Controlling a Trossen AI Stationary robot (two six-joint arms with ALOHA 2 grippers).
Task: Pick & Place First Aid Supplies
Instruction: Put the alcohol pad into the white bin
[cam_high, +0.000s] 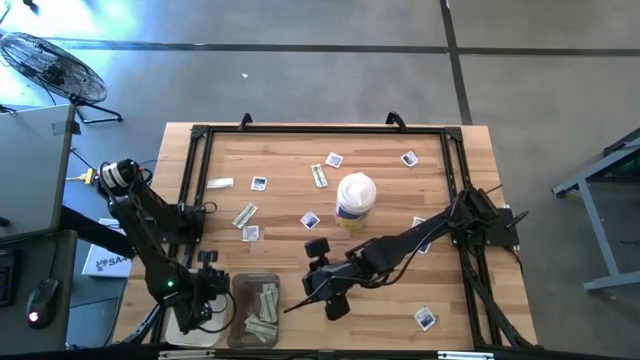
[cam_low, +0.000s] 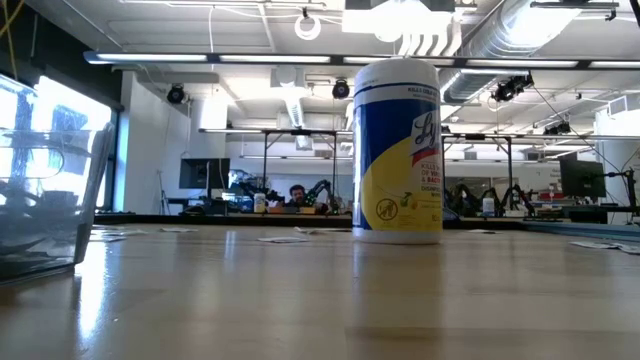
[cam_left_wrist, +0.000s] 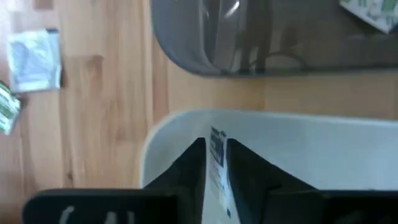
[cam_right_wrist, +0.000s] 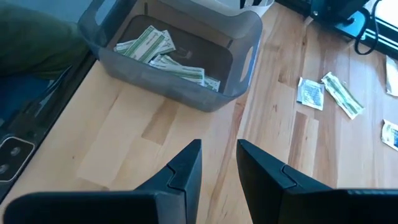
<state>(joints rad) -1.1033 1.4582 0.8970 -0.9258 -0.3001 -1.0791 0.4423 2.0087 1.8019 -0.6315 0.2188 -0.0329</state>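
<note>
Square white packets with blue print (cam_high: 259, 184) and narrow green-white strips (cam_high: 244, 214) lie flat across the wooden table. More strips lie in a grey bin (cam_high: 256, 310), which also shows in the right wrist view (cam_right_wrist: 174, 56). My left gripper (cam_high: 203, 305) is at the near left corner over a white bin (cam_left_wrist: 261, 134), opening above a white packet with blue print (cam_left_wrist: 217, 152). My right gripper (cam_right_wrist: 219, 163) is open and holds nothing. It hovers over bare wood just right of the grey bin (cam_high: 325, 292). My left gripper has released the white blue-printed packet (cam_left_wrist: 217, 163) from its two fingers. The packet shows through the gap, and its free end shows past the fingertips, let go into the white bin. How far back it reaches is hidden by the fingers.
A white-lidded yellow and blue canister (cam_high: 355, 200) stands upright mid-table and shows near the middle of the low view (cam_low: 398, 150). A black frame (cam_high: 320, 128) rims the table. A square packet (cam_right_wrist: 310, 93) and a strip (cam_right_wrist: 341, 94) lie beyond the grey bin. Another packet (cam_high: 425, 318) lies near the right edge.
</note>
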